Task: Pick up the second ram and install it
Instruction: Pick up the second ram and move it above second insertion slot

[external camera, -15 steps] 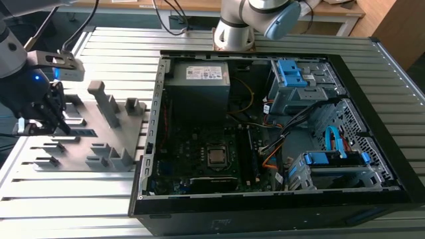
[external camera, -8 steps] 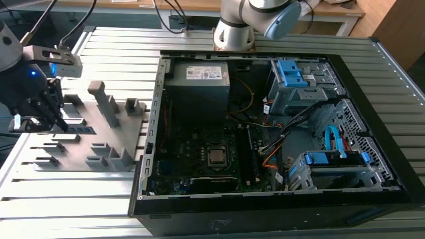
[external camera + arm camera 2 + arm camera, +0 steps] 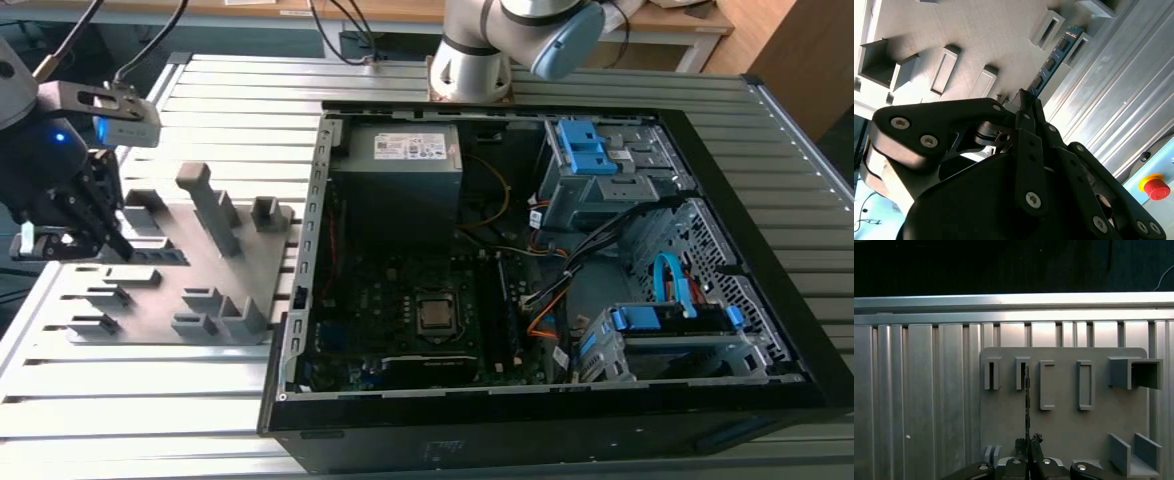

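Clamping the second ram (image 3: 1054,60), tool (image 3: 1024,99) hiding its near end

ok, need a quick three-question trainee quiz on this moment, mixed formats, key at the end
1. True or false: the computer case lies with its side open, so the board inside shows.
2. Multiple choice: what are the jaws of the gripper closed on in both wrist views? A) a blue flat cable B) the second ram C) a grey fixture block
3. Short answer: on which side of the exterior view is the gripper, and what is it above?

Key: 1 true. 2 B. 3 the exterior view's left, above the grey fixture plate.
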